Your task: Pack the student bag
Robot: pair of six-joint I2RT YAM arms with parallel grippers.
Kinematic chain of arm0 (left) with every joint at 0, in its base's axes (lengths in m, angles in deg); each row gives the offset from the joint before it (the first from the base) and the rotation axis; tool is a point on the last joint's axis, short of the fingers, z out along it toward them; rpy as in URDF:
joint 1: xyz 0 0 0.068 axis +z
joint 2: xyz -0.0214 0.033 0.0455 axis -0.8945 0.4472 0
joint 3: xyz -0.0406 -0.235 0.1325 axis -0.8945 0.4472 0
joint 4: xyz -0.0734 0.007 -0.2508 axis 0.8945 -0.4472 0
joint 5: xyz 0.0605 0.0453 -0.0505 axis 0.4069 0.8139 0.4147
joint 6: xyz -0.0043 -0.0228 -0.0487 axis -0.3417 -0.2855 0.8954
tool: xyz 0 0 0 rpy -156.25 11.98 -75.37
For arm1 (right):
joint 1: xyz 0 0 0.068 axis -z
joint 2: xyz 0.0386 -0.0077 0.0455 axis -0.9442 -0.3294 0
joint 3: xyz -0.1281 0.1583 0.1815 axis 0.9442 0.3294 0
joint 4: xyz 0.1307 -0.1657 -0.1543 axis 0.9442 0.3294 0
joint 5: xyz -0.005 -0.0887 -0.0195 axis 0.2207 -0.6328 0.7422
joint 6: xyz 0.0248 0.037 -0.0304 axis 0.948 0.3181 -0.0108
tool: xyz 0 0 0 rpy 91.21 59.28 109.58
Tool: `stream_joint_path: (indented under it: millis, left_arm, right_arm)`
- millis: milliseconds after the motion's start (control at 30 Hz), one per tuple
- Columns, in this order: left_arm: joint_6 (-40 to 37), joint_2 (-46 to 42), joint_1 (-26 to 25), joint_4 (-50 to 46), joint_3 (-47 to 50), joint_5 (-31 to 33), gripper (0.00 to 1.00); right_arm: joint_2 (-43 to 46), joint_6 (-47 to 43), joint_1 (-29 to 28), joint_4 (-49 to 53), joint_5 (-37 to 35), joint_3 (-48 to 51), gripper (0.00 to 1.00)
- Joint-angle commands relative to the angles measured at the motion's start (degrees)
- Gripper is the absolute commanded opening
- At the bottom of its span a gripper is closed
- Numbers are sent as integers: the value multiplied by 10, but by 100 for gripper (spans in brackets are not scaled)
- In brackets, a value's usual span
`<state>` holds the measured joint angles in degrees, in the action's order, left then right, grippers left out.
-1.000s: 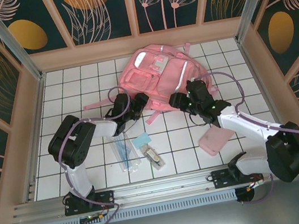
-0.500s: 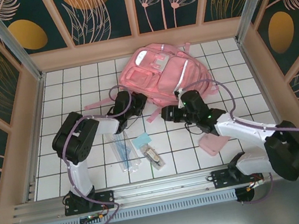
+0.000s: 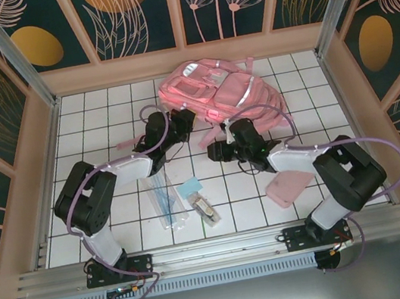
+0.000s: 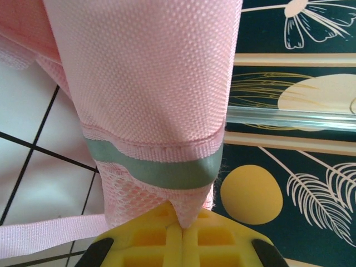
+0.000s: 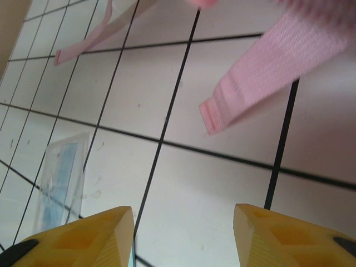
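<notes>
Left gripper point(image 4: 181, 228) pinches the bag point(image 4: 144, 83) by its hem, between the fingertips. Right gripper point(image 5: 183, 219) stands open, a strap point(image 5: 250, 94) end just ahead.

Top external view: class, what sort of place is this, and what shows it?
Probably a robot lab cell, not a classroom: a walled white grid table, patterned panels around it, with left arm and right arm bolted to a metal rail at its near edge.
</notes>
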<state>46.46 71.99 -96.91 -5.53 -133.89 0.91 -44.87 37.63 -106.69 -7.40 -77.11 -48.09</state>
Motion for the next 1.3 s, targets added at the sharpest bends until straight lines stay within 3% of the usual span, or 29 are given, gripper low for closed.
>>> stream_joint_path:
  millis: [0, 433, 600, 900, 1167, 1267]
  left_arm:
    - [12, -36, -4, 46, -2, 5, 0]
    - [26, -35, -12, 53, -6, -8, 0]
    - [24, -55, -13, 45, -5, -6, 0]
    - [34, -48, -14, 48, 9, -14, 0]
    - [42, -28, -14, 60, 4, -25, 0]
    - [41, -32, -15, 58, 4, -27, 0]
  right_arm:
    - [-11, -22, 13, -60, 14, -36, 51]
    - [-83, -71, 63, -76, 33, -110, 68]
    - [-103, -76, 72, -81, 53, -139, 70]
    - [-121, -76, 74, -93, 115, -164, 48]
    - [-136, -88, 75, -80, 119, -191, 51]
    - [-143, -90, 80, -71, 117, -205, 34]
